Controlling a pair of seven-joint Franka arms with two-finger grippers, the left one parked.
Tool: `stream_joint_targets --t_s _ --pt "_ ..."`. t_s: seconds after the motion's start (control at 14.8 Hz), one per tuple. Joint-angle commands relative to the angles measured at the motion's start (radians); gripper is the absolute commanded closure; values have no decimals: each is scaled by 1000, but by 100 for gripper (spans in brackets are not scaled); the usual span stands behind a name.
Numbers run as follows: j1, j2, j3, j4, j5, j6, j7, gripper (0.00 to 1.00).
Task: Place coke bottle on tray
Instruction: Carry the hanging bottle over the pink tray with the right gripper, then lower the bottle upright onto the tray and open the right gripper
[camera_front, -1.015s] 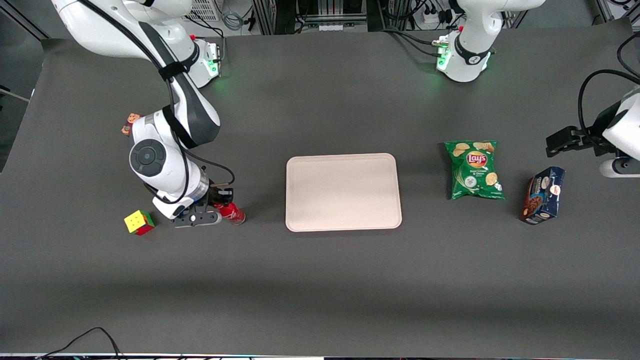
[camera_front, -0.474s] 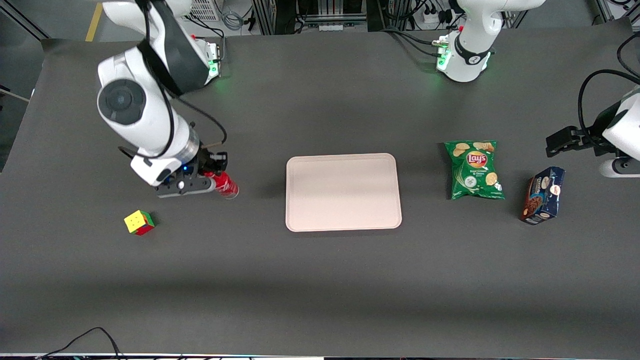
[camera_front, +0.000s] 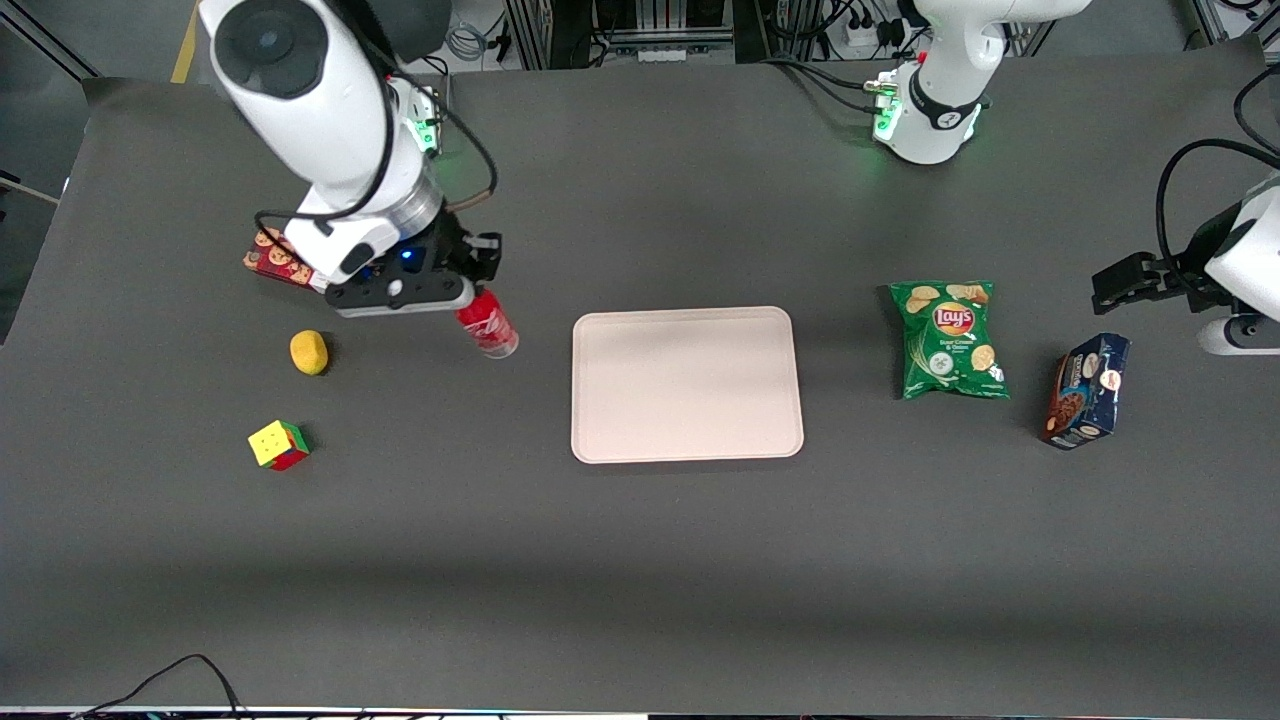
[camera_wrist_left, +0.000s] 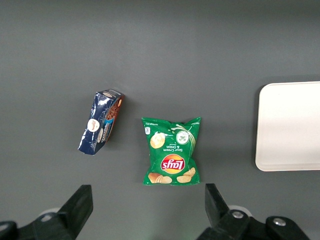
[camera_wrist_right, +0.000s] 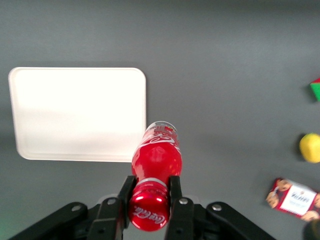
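My right gripper (camera_front: 462, 296) is shut on the coke bottle (camera_front: 487, 324), a small red bottle with a red cap and clear base. It holds the bottle by the neck, up in the air, hanging tilted. The bottle is beside the pale beige-pink tray (camera_front: 686, 384), toward the working arm's end of the table, and slightly farther from the front camera than the tray's middle. In the right wrist view the gripper (camera_wrist_right: 150, 192) clamps the bottle (camera_wrist_right: 156, 160) just below the cap, with the tray (camera_wrist_right: 77, 112) on the table below and to the side. The tray also shows in the left wrist view (camera_wrist_left: 290, 127).
A red cookie box (camera_front: 272, 257), a yellow lemon-like object (camera_front: 309, 352) and a colour cube (camera_front: 278, 445) lie near the working arm. A green Lay's chip bag (camera_front: 948, 339) and a dark blue cookie box (camera_front: 1087, 390) lie toward the parked arm's end.
My gripper has lifted the coke bottle off the table and carried it up, away from the front camera. The lemon-like object and red cookie box have come into view.
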Motion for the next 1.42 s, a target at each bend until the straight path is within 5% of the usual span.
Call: stream_joint_targets --t_s 0.0,0.41,0.74,1.35 --pt "121 154 -1 155 -18 -34 171 100" --pt "156 309 11 155 -100 114 248 100" --pt "151 348 13 50 -104 294 260 100" --pt "141 395 11 -10 -131 368 260 100"
